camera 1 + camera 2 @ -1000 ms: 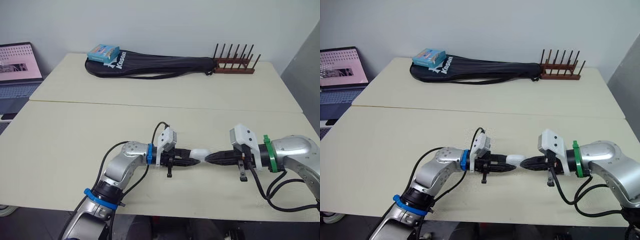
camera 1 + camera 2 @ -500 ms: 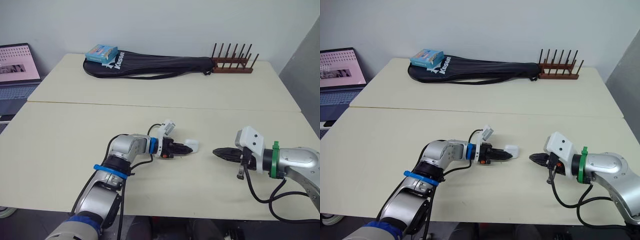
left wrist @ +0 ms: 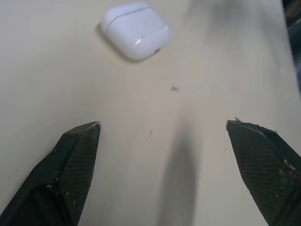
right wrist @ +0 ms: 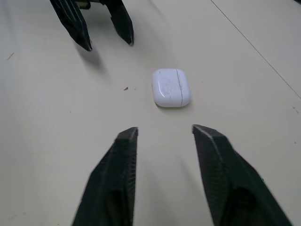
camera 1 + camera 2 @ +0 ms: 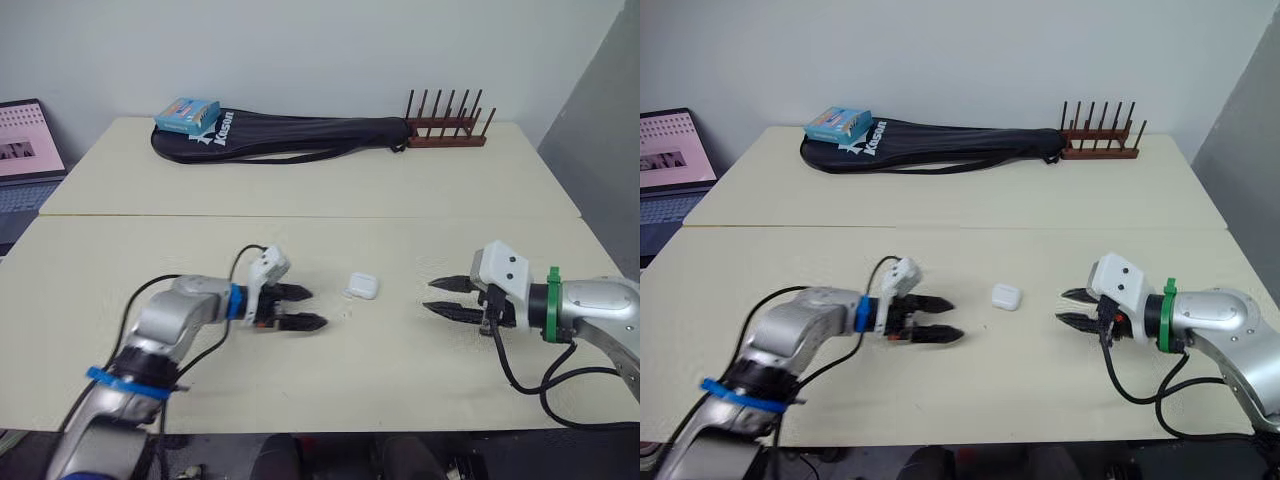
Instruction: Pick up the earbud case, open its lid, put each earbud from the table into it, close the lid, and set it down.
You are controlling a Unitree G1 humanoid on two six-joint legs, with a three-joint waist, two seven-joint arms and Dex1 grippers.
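Observation:
The white earbud case (image 5: 361, 286) lies on the table with its lid closed, between my two grippers and touched by neither. My left gripper (image 5: 311, 307) is to its left, open wide and empty. My right gripper (image 5: 432, 296) is to its right, open and empty, pointing at the case. The left wrist view has the case (image 3: 135, 31) ahead of the spread fingers (image 3: 75, 155). In the right wrist view the case (image 4: 170, 87) rests in front of the open fingertips (image 4: 127, 136), with the left gripper (image 4: 108, 43) beyond it.
A black racket bag (image 5: 290, 135) lies along the far side of the back table, a blue box (image 5: 187, 110) on its left end. A brown peg rack (image 5: 445, 135) stands at its right end. A laptop (image 5: 25, 150) sits off to the left. A seam (image 5: 300, 215) joins the two tables.
Both grippers have opened and drawn apart from the case, which now lies alone on the table. The left gripper moved left, the right one stayed right. The camera view has shifted.

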